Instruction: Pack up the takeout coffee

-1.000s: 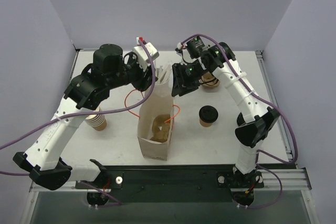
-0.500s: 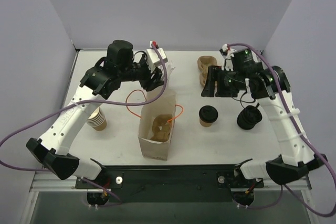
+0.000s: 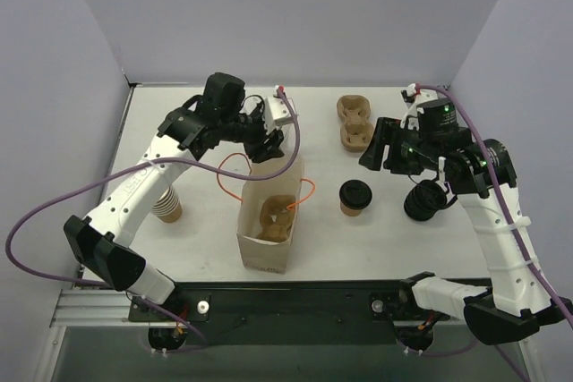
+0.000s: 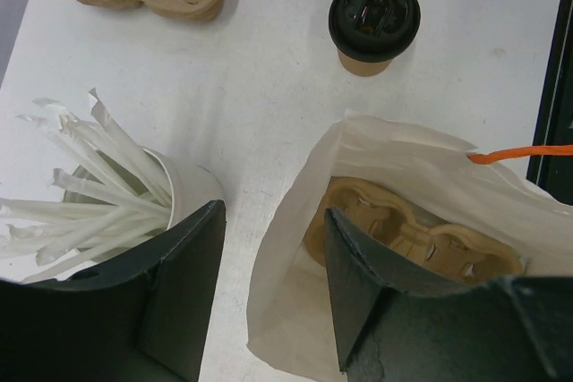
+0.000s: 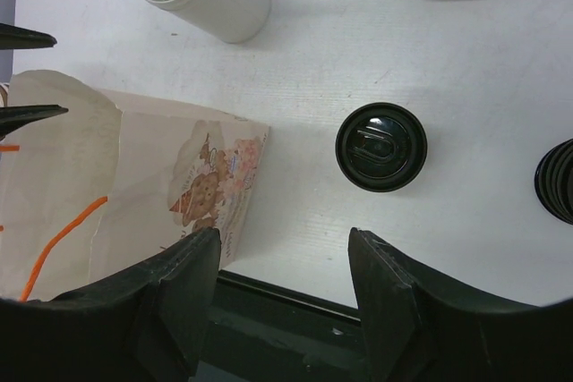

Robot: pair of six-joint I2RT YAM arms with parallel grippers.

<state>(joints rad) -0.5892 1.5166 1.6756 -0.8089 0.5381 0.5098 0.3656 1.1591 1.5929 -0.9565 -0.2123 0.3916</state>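
Observation:
The takeout coffee (image 3: 355, 196), a brown cup under a black lid, stands upright on the table to the right of the paper bag (image 3: 265, 232). In the wrist views the takeout coffee (image 4: 374, 20) (image 5: 381, 147) stands free. My left gripper (image 3: 267, 145) (image 4: 274, 212) is open at the bag's far rim, one finger (image 4: 358, 284) inside the bag (image 4: 295, 328) and the other outside. A pulp cup carrier (image 4: 414, 237) lies in the bag. My right gripper (image 3: 374, 157) (image 5: 282, 241) hangs open and empty above the table, just behind and right of the coffee.
One empty pulp carrier lies at the back. A stack of black lids (image 3: 424, 200) sits right of the coffee, a stack of lidless brown cups (image 3: 166, 206) at the left. A white cup of wrapped straws (image 4: 183, 187) stands behind the bag. The bag has an orange handle (image 3: 308, 190).
My right gripper has swung from the bag's far rim to the right and opened. My left gripper has moved right and nearer, down to the bag's rim.

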